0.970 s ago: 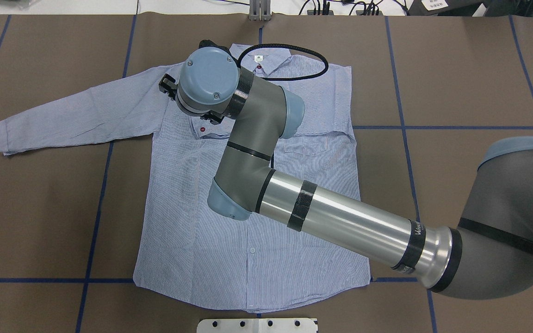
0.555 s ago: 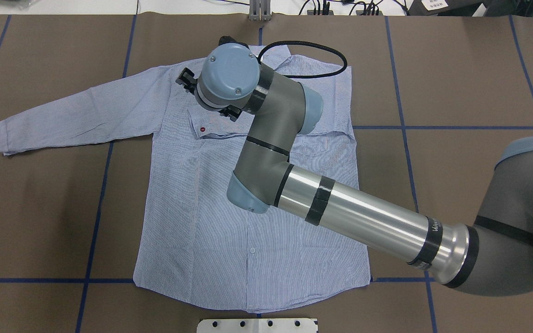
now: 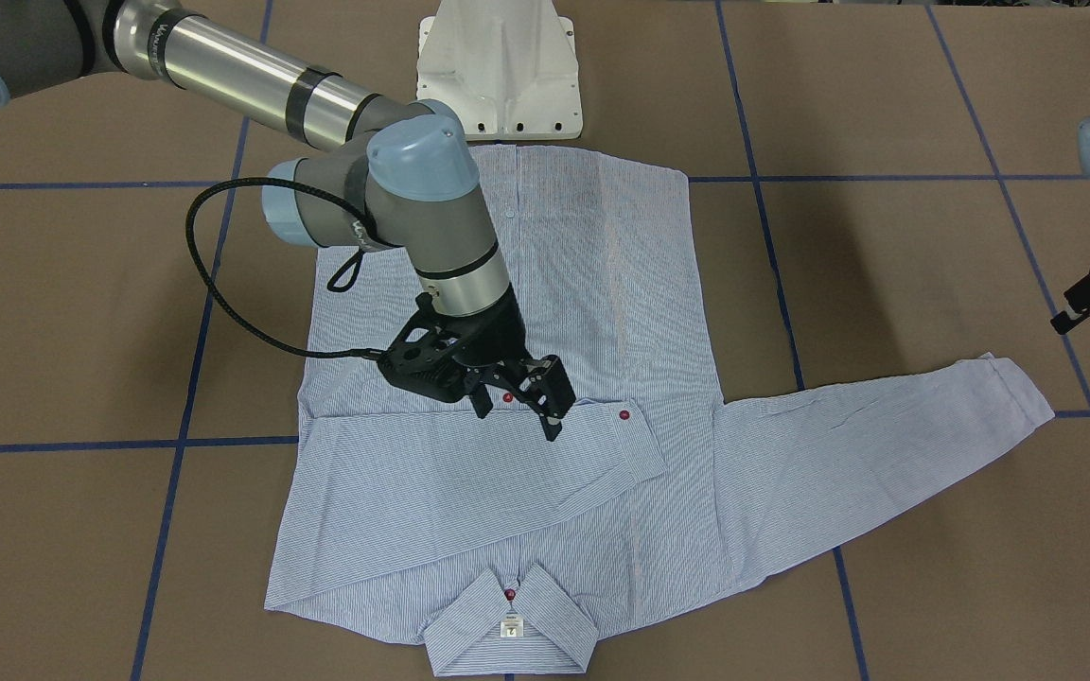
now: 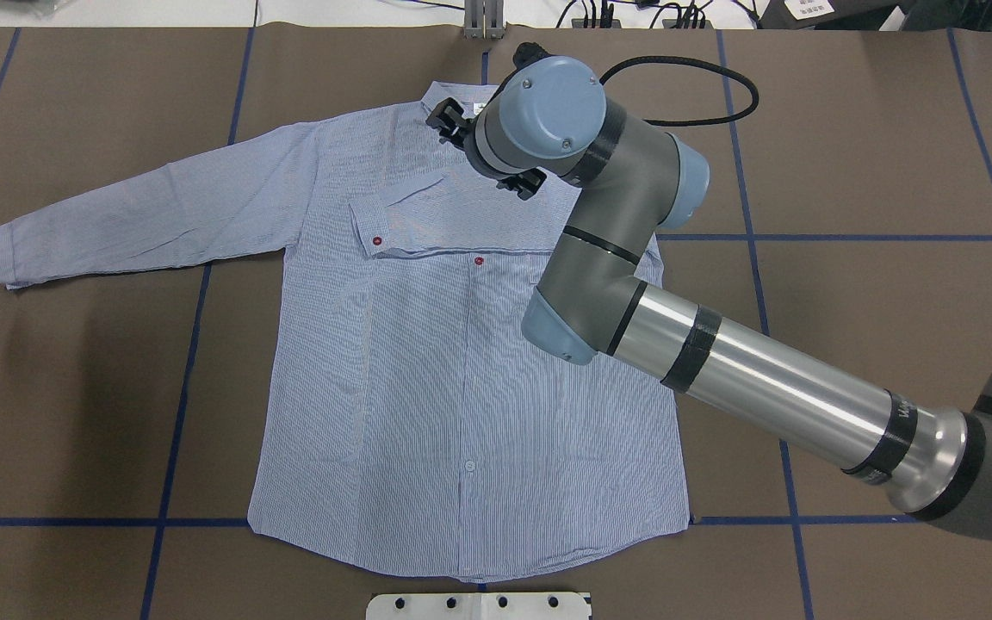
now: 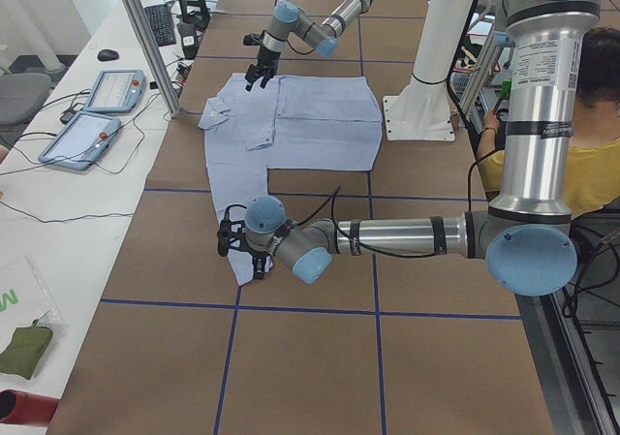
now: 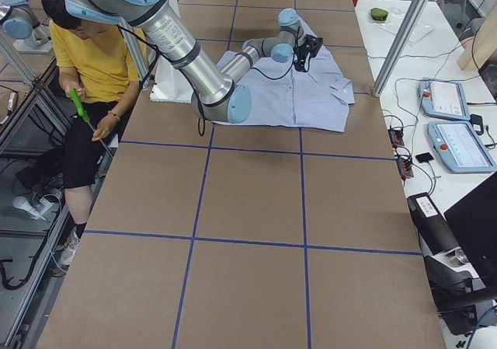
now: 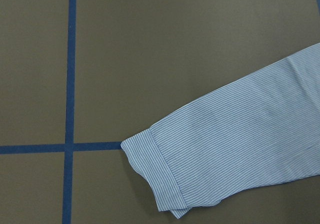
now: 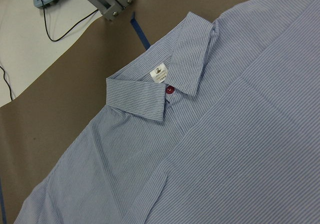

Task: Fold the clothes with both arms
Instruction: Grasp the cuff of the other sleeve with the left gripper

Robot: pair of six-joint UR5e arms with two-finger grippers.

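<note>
Overhead exterior looks down on the light blue, finely white-striped long-sleeved button-up shirt [image 4: 427, 387], which lies flat and front-up on the brown paper-covered table [image 4: 849, 172] crossed by blue tape lines. The hem is nearest my base and the collar [image 8: 150, 94] points away from me, with its white neck label [image 8: 158, 73] showing. One sleeve is folded across the chest, and its cuff carries a red button [image 3: 623, 414]. The other sleeve stretches straight out toward my left side.

My black two-finger right gripper [image 3: 518, 421] hangs over the folded sleeve near that cuff. Its fingers are spread and hold nothing. I cannot tell whether the tips touch the cloth.

My black left gripper [image 3: 1088, 327] is out beyond the end of the stretched sleeve, above bare table, and its jaws are apart and empty. The wrist camera on that arm looks down on the sleeve's turned-back cuff [image 7: 160, 174], which lies beside a crossing of tape lines.
</note>
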